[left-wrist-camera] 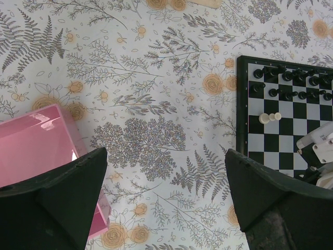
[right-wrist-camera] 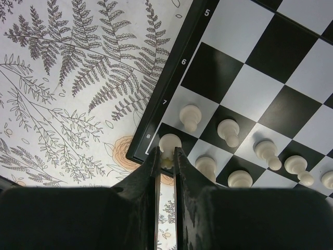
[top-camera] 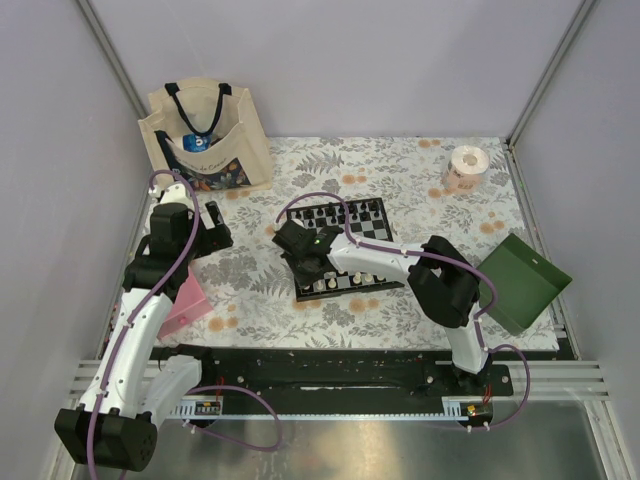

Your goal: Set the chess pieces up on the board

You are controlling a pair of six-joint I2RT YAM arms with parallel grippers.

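Observation:
The board (top-camera: 368, 222) lies mid-table on the flowered cloth. My right gripper (right-wrist-camera: 166, 156) is shut on a cream-white chess piece (right-wrist-camera: 169, 141), which stands on the board's (right-wrist-camera: 229, 78) corner square by the "8" mark. Several other white pieces (right-wrist-camera: 229, 130) stand in two rows beside it. From above, the right gripper (top-camera: 300, 262) is over the board's near left corner. My left gripper (left-wrist-camera: 165, 162) is open and empty above bare tablecloth, left of the board (left-wrist-camera: 283, 140). Black pieces (left-wrist-camera: 291, 83) fill the far rows there, and one white piece stands loose near the board's left edge.
A pink box (top-camera: 188, 298) sits near the left arm and shows under the left finger (left-wrist-camera: 36, 140). A tote bag (top-camera: 205, 135) stands at the back left and a tape roll (top-camera: 465, 168) at the back right. A green tray (top-camera: 522, 280) lies at the right edge.

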